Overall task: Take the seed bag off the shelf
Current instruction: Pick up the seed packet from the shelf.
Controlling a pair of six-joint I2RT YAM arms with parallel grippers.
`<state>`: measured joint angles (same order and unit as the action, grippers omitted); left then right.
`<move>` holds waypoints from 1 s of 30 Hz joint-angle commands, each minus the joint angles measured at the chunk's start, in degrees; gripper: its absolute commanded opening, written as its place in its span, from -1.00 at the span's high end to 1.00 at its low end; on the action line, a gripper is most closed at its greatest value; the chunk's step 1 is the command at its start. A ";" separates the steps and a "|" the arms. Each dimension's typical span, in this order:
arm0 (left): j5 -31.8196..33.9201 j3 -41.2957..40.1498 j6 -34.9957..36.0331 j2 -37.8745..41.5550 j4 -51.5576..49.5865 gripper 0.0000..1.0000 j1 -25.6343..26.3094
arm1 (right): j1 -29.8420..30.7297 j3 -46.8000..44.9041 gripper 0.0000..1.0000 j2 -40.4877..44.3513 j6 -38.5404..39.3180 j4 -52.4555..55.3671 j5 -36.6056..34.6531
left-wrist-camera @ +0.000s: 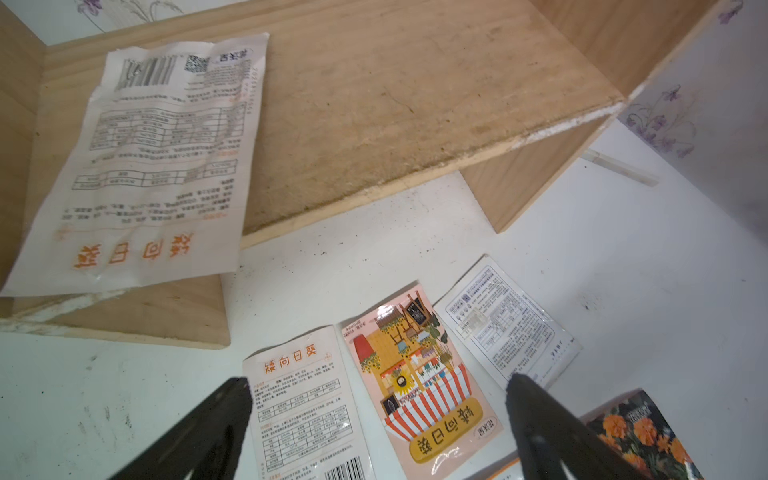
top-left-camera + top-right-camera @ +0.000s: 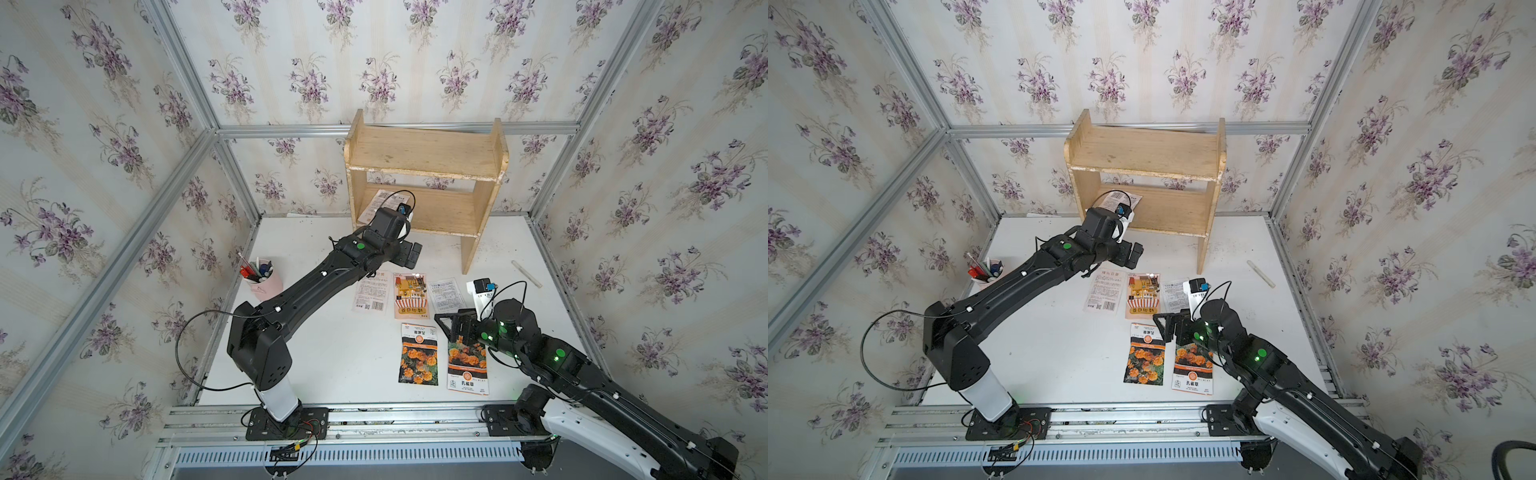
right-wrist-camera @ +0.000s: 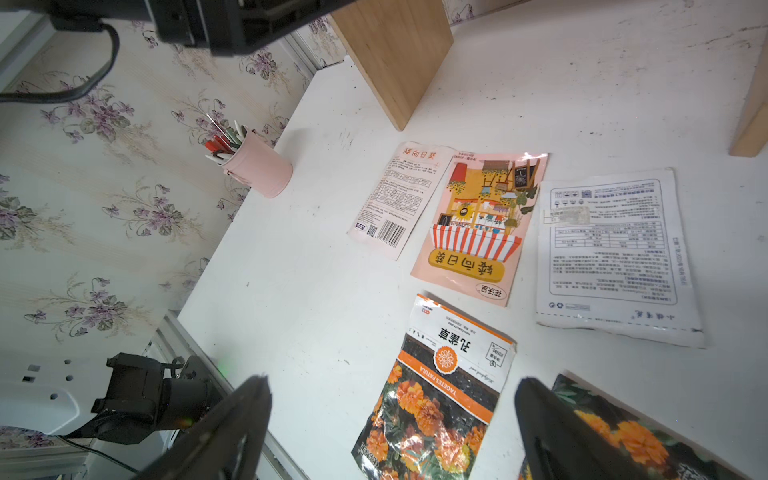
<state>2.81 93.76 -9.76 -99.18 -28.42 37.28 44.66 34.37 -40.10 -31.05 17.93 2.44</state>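
Chipped wooden shelf holds a flat, crinkled white seed bag.

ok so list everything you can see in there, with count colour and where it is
shelf: 1, light wood, back of table
seed bag: 1, white with orange lettering, flat on the shelf's lower tier
barcode packet: 1, pale, on table in front of shelf
illustrated packet: 1, pink, beside barcode packet
printed packet: 1, white, beside illustrated packet
marigold packets: 2, orange and black, nearer the arm bases
pen cup: 1, pink, table edge
stick: 1, white, on table beside shelf
table: 1, white
left end effector: 1, black, open, empty, in front of shelf
right end effector: 1, black, open, empty, over marigold packets
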 commanded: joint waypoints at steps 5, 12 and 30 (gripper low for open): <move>-3.07 6.02 1.25 -4.18 3.46 -1.00 -2.58 | 0.07 0.00 -0.92 -1.16 0.72 -1.72 -0.17; -2.28 13.36 2.30 -10.17 2.69 -1.00 -4.75 | 0.07 0.17 -0.91 -2.07 0.69 -2.52 0.20; 3.61 23.42 3.36 -19.69 2.50 -1.00 -8.86 | 0.06 0.43 -0.90 -3.23 0.94 -2.20 0.11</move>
<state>4.49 115.87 -6.85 -118.02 -25.71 28.75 44.66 34.26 -43.20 -31.03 16.93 2.50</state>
